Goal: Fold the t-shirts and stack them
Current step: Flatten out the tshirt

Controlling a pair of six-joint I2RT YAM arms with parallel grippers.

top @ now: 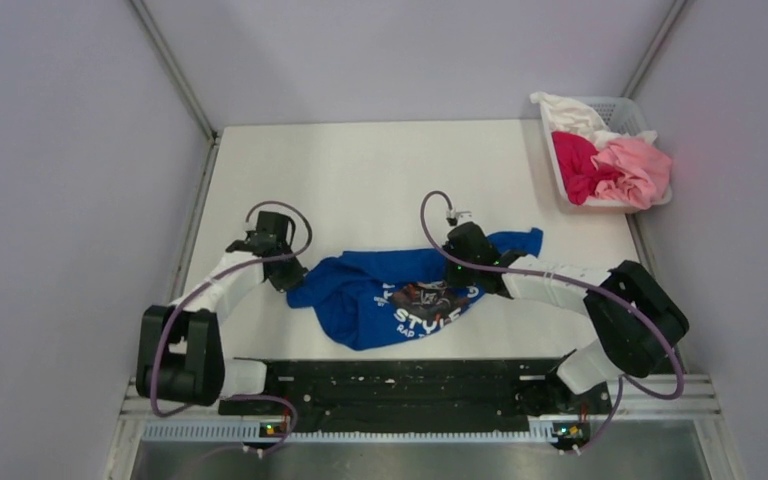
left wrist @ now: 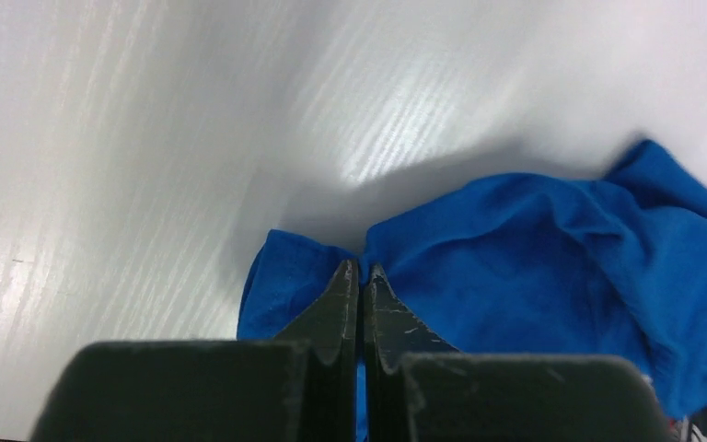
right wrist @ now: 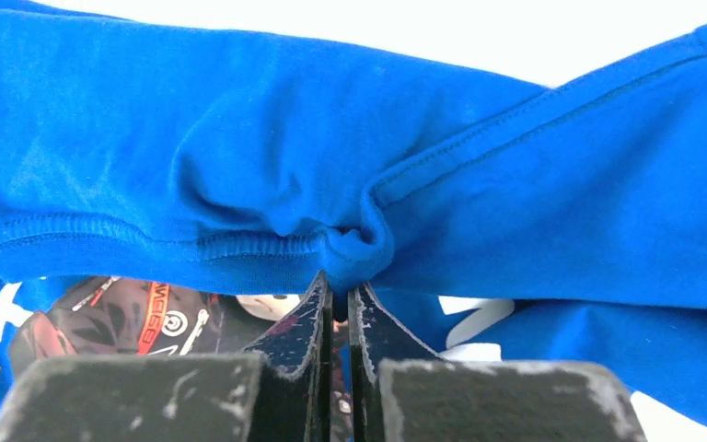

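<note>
**Blue tee: both pinches made, spread not yet done**

The blue t-shirt (top: pixel 400 295) lay crumpled, print up, on the surface (top: pixel 360 170), toward 6 o'clock in the top view, near the arm bases.

- The left claw (left wrist: pixel 361 269) was at the shirt's 9 o'clock end. Its jaws were closed tip to tip on a fold of blue cloth at the edge.
- The right claw (right wrist: pixel 339 281) was at the shirt's 2 o'clock side. Its jaws were nearly together, with a pucker of hem pinched at the tips.

My read on the step: grasp done on the first shirt, ahead of flattening it. No fold was made and no stack started.

The next move likely called for lifting both ends and drawing them apart toward 9 and 3 to take out the bunching, then laying the shirt flat. The left pinch looked thin, right at the edge, so it could slip under tension.

The basket (top: pixel 632 112) sat at the 1 o'clock corner and was full:
- white tee (top: pixel 565 112) at the back
- magenta tee (top: pixel 575 165) at its 9 o'clock side
- pale pink tee (top: pixel 635 170) spilling over the 3 o'clock rim

None of the three was folded.
</note>
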